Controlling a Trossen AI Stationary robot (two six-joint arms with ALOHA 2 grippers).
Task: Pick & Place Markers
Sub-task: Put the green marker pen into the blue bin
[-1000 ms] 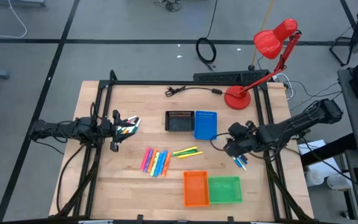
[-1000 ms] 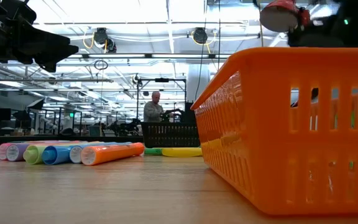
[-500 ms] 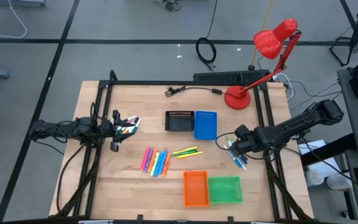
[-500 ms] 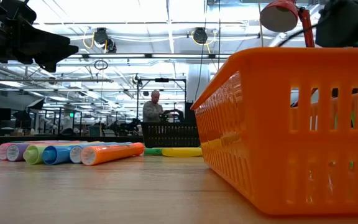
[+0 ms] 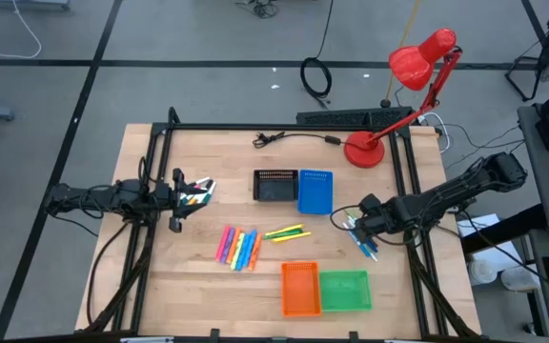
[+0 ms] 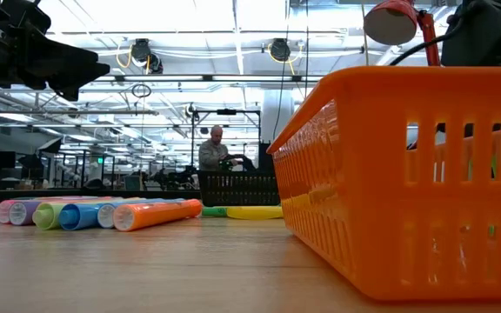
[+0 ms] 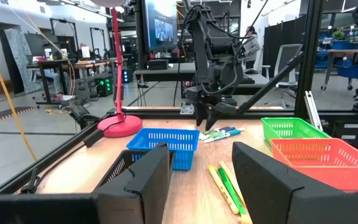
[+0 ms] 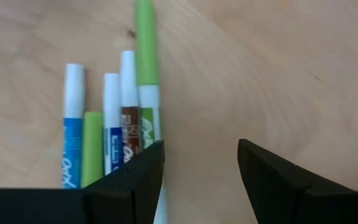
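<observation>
Several white-bodied markers point(image 8: 123, 124) with green and blue caps lie side by side on the wood near the table's right edge point(image 5: 366, 245). My right gripper point(image 5: 354, 226) hovers over them, open point(image 8: 201, 177), with one finger beside the green-capped marker. It touches none of them. A row of pink, orange, blue and yellow markers point(image 5: 239, 248) lies mid-table point(image 6: 94, 213), with two yellow markers and a green one point(image 5: 287, 232) beside it. My left gripper point(image 5: 176, 200) waits at the left edge, open point(image 7: 194, 180), and a few markers point(image 5: 196, 197) lie just in front of it.
A black tray point(image 5: 275, 186) and a blue tray point(image 5: 315, 191) sit side by side toward the far side. An orange tray point(image 5: 300, 288) and a green tray point(image 5: 344, 291) sit at the near edge. A red lamp's base point(image 5: 362, 151) and a cable point(image 5: 294, 138) lie on the far side. A person point(image 6: 214, 152) is in the room beyond.
My right gripper has shifted a little toward the table's right edge and come down over the white-bodied markers, and is still moving. The markers and trays have not moved.
</observation>
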